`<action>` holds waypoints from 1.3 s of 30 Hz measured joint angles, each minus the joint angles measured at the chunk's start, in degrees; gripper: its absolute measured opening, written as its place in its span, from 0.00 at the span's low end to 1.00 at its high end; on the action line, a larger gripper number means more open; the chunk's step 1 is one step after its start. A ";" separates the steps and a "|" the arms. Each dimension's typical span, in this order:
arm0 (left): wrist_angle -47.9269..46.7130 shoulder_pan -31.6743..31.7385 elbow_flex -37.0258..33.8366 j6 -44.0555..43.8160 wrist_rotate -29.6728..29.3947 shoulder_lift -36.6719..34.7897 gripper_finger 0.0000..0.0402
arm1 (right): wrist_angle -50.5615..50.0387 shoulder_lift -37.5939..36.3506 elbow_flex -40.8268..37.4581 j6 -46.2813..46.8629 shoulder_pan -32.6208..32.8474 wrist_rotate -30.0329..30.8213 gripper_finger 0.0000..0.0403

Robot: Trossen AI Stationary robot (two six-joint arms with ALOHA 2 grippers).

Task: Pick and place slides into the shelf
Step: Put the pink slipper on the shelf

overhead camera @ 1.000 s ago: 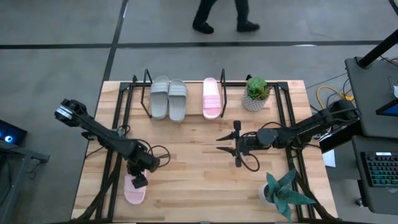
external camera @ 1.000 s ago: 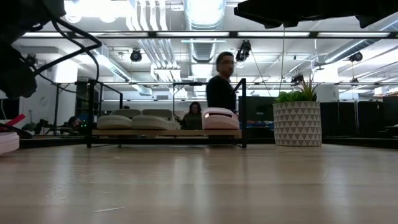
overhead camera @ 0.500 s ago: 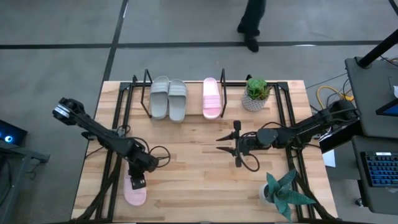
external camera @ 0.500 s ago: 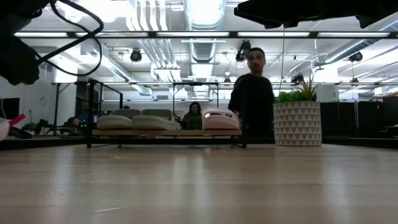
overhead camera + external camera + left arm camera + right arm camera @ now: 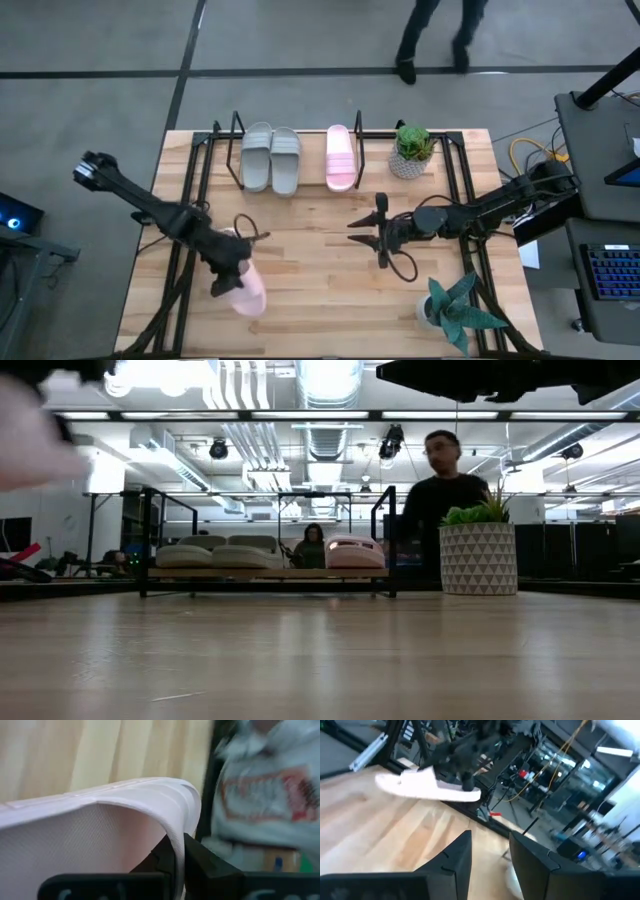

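Two grey slides (image 5: 271,158) and one pale pink slide (image 5: 340,158) lie side by side on the shelf (image 5: 236,128) at the table's far edge. A second pale pink slide (image 5: 247,288) hangs above the near left part of the table, with my left gripper (image 5: 228,277) shut on it. In the low view it is a pink blur (image 5: 30,430) high at the left. My right gripper (image 5: 352,234) stands open over the table's middle, nothing between its fingers (image 5: 462,855). Its wrist view shows the lifted slide (image 5: 420,787) farther off. My left gripper pinches the pink slide's wide strap (image 5: 175,827) at its edge between its two fingers. One finger (image 5: 161,856) sits under the arch of the strap, the other (image 5: 202,862) outside it. The fingers come from above. The slide is lifted clear of the table, roughly level.
A potted plant in a patterned white pot (image 5: 410,152) stands right of the shelf. Another plant (image 5: 455,312) is at the near right corner. Black rails (image 5: 190,215) run along both table sides. A person (image 5: 435,40) walks beyond the far edge.
My left gripper has gone up and a little toward the table's right edge, taking the pink slide with it. The slide, which lay on the table near the front left, is now lifted clear and turned slightly. The person beyond the table has walked rightward.
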 joint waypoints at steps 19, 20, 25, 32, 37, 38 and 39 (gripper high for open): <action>13.57 0.49 1.82 20.10 -18.93 -8.37 0.00 | -0.63 12.69 15.04 -50.78 9.92 5.72 0.55; 14.55 0.68 1.82 20.10 -20.17 -8.19 0.00 | -0.89 14.92 16.69 -53.06 10.07 6.91 0.56; 14.62 1.07 1.84 11.96 -38.19 -8.02 0.00 | -1.29 25.66 25.53 -63.69 10.27 20.53 0.58; 15.91 1.11 1.82 1.90 -47.59 -8.33 0.00 | -2.05 33.81 34.99 -68.34 10.12 35.88 0.54; 19.46 1.22 1.89 3.38 -44.64 -8.19 0.00 | -5.20 34.42 36.21 -70.39 9.99 35.63 0.52; 19.42 1.22 1.89 3.38 -44.01 -8.19 0.00 | -4.91 34.41 36.24 -70.59 9.99 35.06 0.52; 19.36 1.20 1.89 3.43 -43.20 -8.19 0.00 | -4.78 34.30 36.24 -71.24 9.99 34.68 0.51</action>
